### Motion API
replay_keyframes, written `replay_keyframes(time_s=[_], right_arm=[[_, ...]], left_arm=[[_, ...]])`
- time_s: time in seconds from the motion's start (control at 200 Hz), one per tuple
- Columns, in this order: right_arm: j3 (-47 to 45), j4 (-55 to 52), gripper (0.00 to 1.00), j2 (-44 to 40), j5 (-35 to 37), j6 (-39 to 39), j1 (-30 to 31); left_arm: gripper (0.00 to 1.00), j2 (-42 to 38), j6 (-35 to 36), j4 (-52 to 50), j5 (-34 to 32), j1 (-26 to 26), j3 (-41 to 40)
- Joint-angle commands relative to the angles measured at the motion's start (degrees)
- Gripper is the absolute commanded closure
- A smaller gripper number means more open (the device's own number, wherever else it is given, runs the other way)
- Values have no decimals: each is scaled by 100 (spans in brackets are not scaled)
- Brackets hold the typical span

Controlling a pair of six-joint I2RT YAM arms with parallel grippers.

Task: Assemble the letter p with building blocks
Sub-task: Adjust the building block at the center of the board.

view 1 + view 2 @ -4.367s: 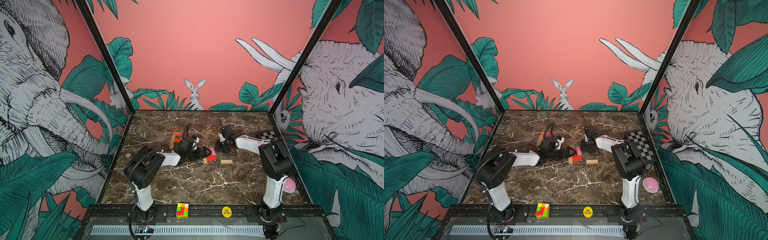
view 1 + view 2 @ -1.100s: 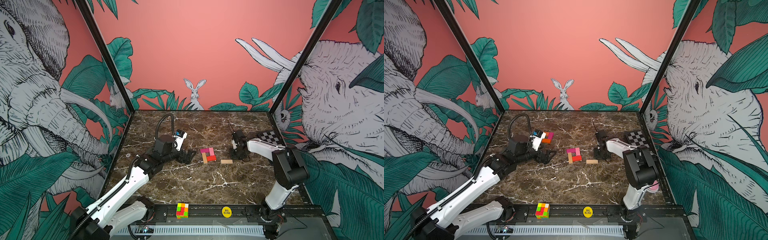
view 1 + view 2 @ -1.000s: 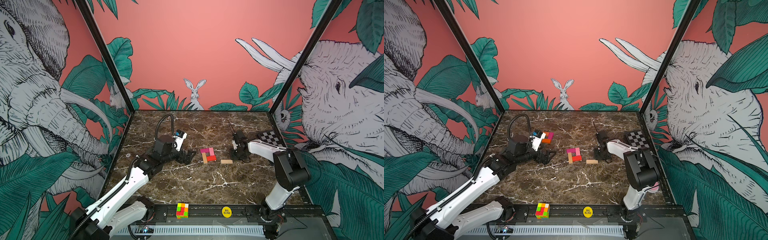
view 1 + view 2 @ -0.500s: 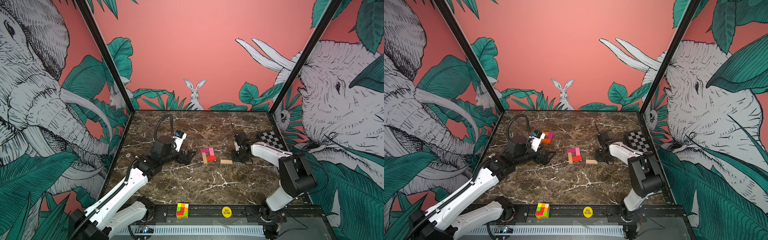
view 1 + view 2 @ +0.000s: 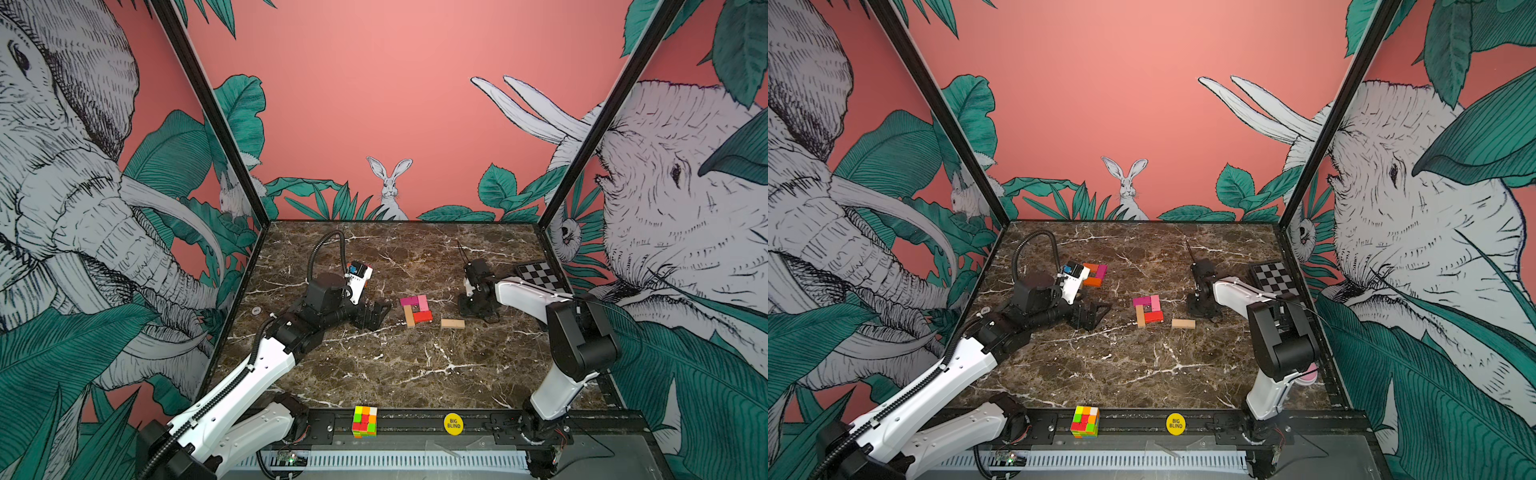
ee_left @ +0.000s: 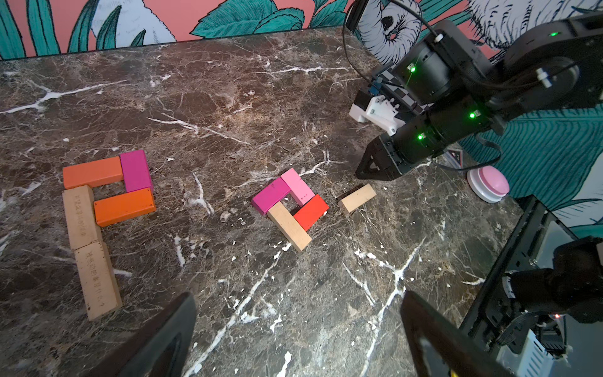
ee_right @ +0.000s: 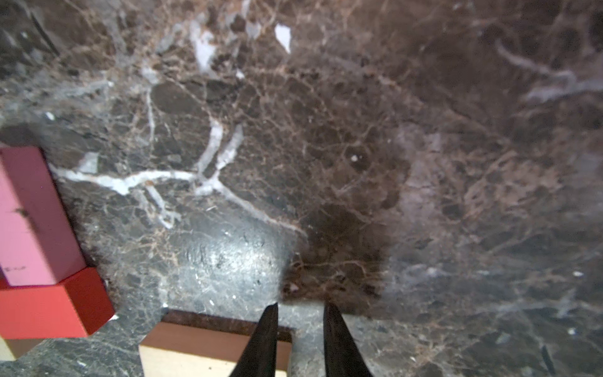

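Observation:
Several building blocks form a p in the left wrist view: two orange, one magenta and two tan (image 6: pixel 107 196); a top view shows part of it (image 5: pixel 1095 274) behind my left wrist. A second group (image 5: pixel 415 309) (image 5: pixel 1148 309) of magenta, pink, red and tan blocks makes a small square ring (image 6: pixel 290 205). One loose tan block (image 5: pixel 452 323) (image 6: pixel 356 198) (image 7: pixel 202 352) lies flat just right of it. My right gripper (image 5: pixel 466 309) (image 7: pixel 300 313) hovers low at that block's far end, open by a narrow gap, holding nothing. My left gripper (image 5: pixel 374 313) (image 6: pixel 297 326) is wide open and empty, left of the ring.
A multicoloured cube (image 5: pixel 365 422) and a yellow disc (image 5: pixel 453 423) sit on the front rail. A checkerboard (image 5: pixel 539 274) lies at the back right, a pink button (image 6: pixel 488 183) near the right wall, and a small round token (image 5: pixel 256 310) by the left wall.
My right gripper's jaws have parted a little and its arm has swung slightly to the right. The left arm has stayed nearly still since withdrawing left from the blocks.

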Motion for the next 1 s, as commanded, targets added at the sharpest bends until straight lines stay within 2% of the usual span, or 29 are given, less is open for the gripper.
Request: replay_keyframes(time_s=[0.0,0.325,0.56,0.64,0.735,0.88,0.995], right_arm=[[-137,-24,74,25,-22,23,64],[-723,-21,75,-314,-6,32,245],[-1287,-28,75,-711,151,350,741],[-1451,29,75,-1137,160,546,1005],[-1456,-113,75,-1363,450,711,1199],[-1339,-354,69,-1662,817,753,1204],[-1167,-356,55,-1917,633,842,1266]], left_arm=[[0,-83,-38,27,61,31,-61],[0,-127,22,-40,-12,26,-31],[0,-139,7,-29,-3,31,-59],[0,-126,-6,-5,14,31,-70],[1,-73,-23,1,40,31,-55],[1,-40,-32,-13,51,31,-60],[0,-56,-26,-28,-3,31,-72]])
